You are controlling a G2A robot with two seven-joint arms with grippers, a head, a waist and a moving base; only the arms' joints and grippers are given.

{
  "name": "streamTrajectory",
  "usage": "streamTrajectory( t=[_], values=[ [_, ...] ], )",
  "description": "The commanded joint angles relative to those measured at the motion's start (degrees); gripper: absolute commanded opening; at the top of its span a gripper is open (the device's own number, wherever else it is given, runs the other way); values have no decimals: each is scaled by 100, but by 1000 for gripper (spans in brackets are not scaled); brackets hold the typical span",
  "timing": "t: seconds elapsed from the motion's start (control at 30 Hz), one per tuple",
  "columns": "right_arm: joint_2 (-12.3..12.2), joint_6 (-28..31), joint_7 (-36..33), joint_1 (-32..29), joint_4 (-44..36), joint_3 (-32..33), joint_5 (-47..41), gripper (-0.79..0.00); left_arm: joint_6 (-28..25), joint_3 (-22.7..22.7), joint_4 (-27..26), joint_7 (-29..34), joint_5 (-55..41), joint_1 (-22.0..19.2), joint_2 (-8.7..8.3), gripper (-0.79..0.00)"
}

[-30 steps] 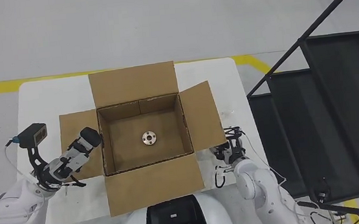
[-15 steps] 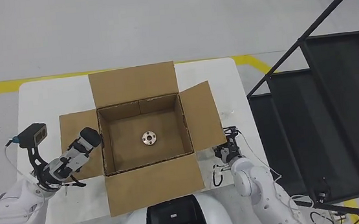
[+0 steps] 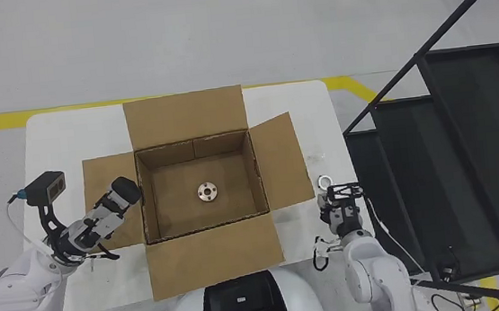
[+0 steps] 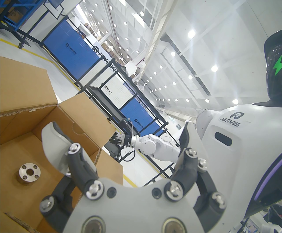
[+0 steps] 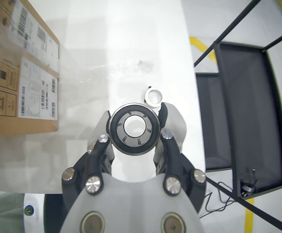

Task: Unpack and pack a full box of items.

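White table (image 3: 67,137), open cardboard box (image 3: 185,116) at its centre with flaps spread. My left gripper (image 3: 123,193) is at 8 o'clock of the box, over the left flap just beside the wall. Its fingers are spread wide with nothing between them. One metal flange (image 3: 207,192) with bolt holes lies flat mid-floor in the box. The right flap carries white labels (image 5: 37,88) with barcodes, the print too blurred to read. My right gripper (image 3: 339,194) is at 4 o'clock of the box, off the flap and over bare table. It is clamped on a black-and-steel bearing (image 5: 134,132), a finger on each side. A small white ring (image 5: 153,97) lies on the table at 11 o'clock of that gripper, just beside it. Black rack (image 3: 464,135) at 3 o'clock, off the table. Blue panels (image 4: 72,51) with white lettering stand in the room behind.
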State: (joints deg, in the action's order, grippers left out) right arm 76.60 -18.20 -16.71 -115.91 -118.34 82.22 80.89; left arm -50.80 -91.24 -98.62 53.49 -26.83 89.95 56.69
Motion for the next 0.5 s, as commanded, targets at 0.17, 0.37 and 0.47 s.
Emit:
streamTrajectory(
  t=[0.17,0.37,0.47],
  values=[
    [33,-720,1134,-876,-1106,-62,412,-785,0,0,0,0,0,0,0,0],
    [31,-354,1800,-907,-1631,-409,786,-785,0,0,0,0,0,0,0,0],
    [25,173,1736,-498,-1631,-736,1040,-785,0,0,0,0,0,0,0,0]
  ],
)
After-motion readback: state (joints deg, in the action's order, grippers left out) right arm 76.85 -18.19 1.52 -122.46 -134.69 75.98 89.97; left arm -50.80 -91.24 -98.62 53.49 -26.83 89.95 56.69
